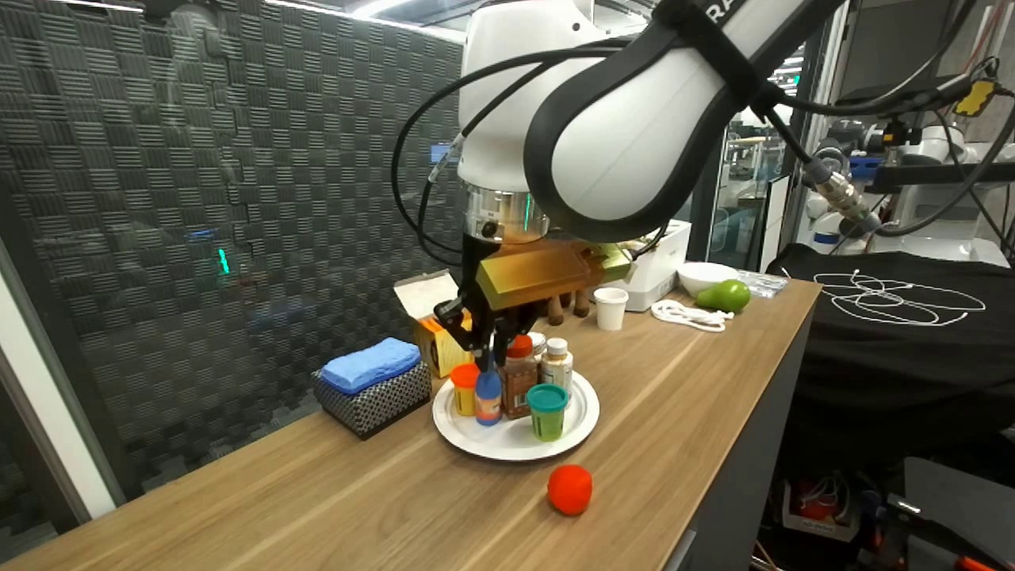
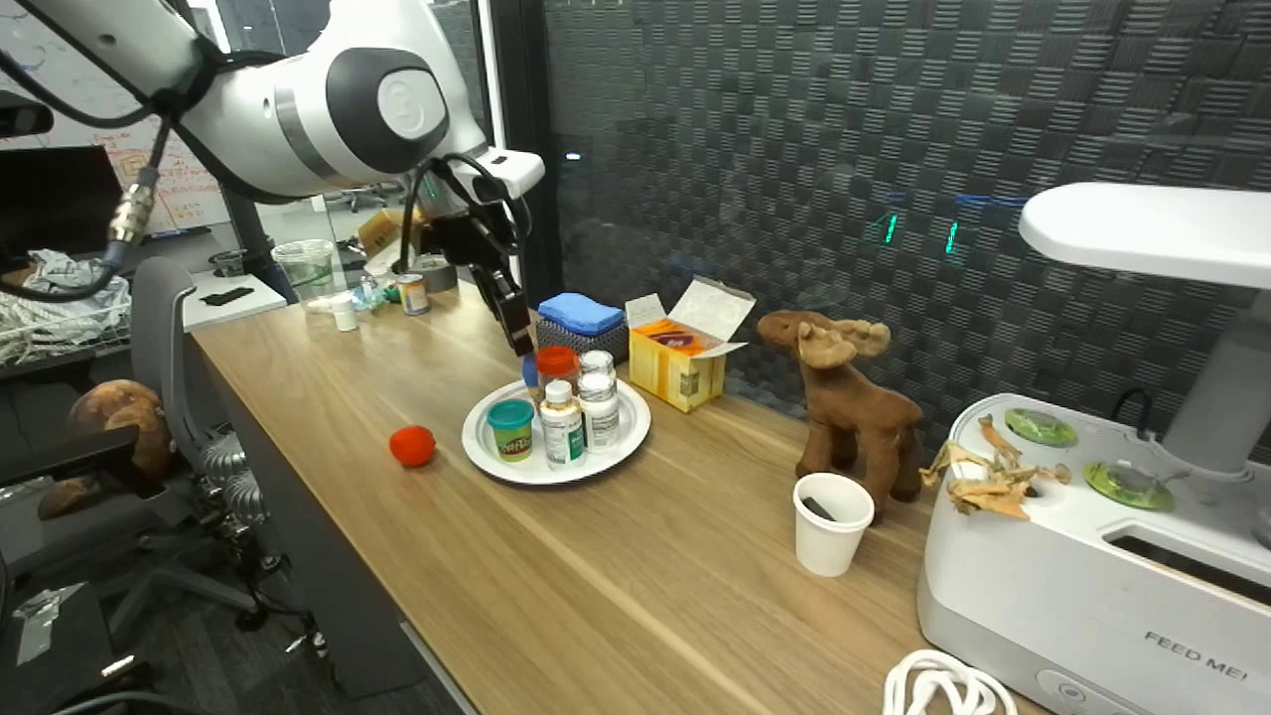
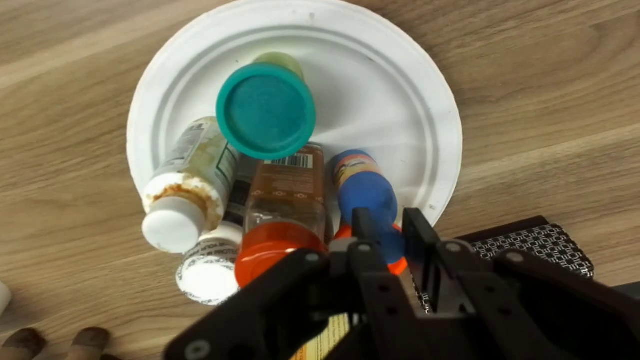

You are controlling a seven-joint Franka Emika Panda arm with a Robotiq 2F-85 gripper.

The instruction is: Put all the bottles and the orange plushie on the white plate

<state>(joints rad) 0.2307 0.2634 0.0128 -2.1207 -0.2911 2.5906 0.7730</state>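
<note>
My gripper point(image 1: 489, 355) is shut on the top of a small blue-and-orange bottle point(image 3: 367, 192), its fingertips on either side of the blue cap. That bottle stands on the white plate point(image 1: 507, 451). Crowded beside it on the plate are a red-capped bottle point(image 1: 519, 382), white pill bottles point(image 2: 562, 429) with white lids, a teal-lidded green tub point(image 1: 547, 414) and an orange-lidded yellow tub point(image 1: 465, 388). In the wrist view the gripper hides most of the yellow tub. Off the plate, a red-orange roundish thing point(image 2: 412, 446) lies on the table; I cannot tell whether it is the orange plushie.
A patterned box point(image 1: 373, 402) with a blue cloth point(image 1: 371, 364) and an opened yellow carton point(image 2: 677, 369) stand close behind the plate. Farther along are a brown moose toy point(image 2: 862, 417), a white cup point(image 2: 830, 544) and a white appliance point(image 2: 1053, 616).
</note>
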